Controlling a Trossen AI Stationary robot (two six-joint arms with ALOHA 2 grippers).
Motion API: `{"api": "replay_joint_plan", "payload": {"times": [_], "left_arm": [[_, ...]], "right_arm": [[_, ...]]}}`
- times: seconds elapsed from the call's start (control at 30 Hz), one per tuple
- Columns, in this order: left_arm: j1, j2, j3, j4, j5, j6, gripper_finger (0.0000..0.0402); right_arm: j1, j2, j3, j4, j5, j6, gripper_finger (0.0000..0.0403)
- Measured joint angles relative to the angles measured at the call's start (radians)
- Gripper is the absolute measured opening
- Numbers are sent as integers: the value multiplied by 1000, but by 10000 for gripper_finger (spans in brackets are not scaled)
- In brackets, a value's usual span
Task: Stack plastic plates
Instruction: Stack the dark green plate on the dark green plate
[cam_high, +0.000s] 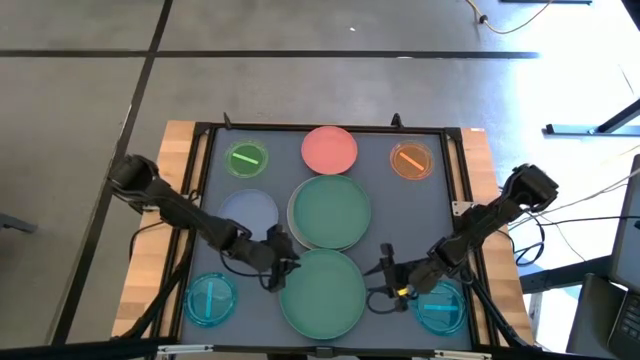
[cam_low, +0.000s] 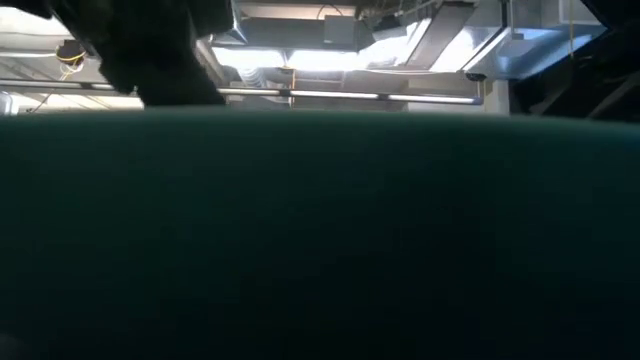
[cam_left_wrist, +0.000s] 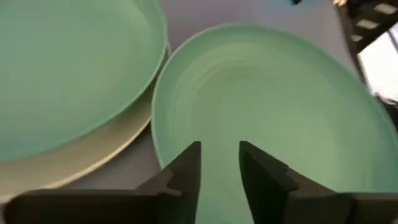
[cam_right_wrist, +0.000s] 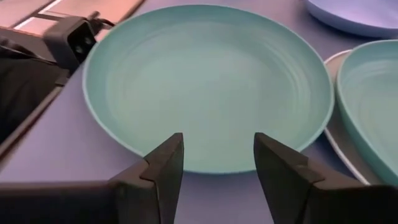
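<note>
A large green plate lies flat at the near middle of the dark mat and fills the low view. My left gripper is at its left rim, open by a narrow gap, fingertips over the plate's surface. My right gripper is at its right rim, part open, with the rim between the fingers and apart from them. Behind it, another large green plate rests on a cream plate. My left gripper reaches over the near green plate's left rim, slanting in from the table's left. Its fingers do not touch the plate.
Along the far side lie a small green plate, a pink plate and an orange plate. A pale blue plate sits left of the stack. Cyan plates lie at the near left and near right.
</note>
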Motion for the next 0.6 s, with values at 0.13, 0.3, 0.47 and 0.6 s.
{"api": "replay_joint_plan", "payload": {"times": [0.13,0.3,0.47,0.6], "left_arm": [[34,36,0,-30,13,-45,130],[63,62,0,-28,15,-91,129],[85,96,0,-19,31,-119,121],[89,123,0,-18,37,-142,119]], "right_arm": [[0,4,0,-10,27,-2,182],[0,4,0,-11,36,-2,182],[0,4,0,-16,36,-1,182],[0,4,0,-24,36,-1,182]]}}
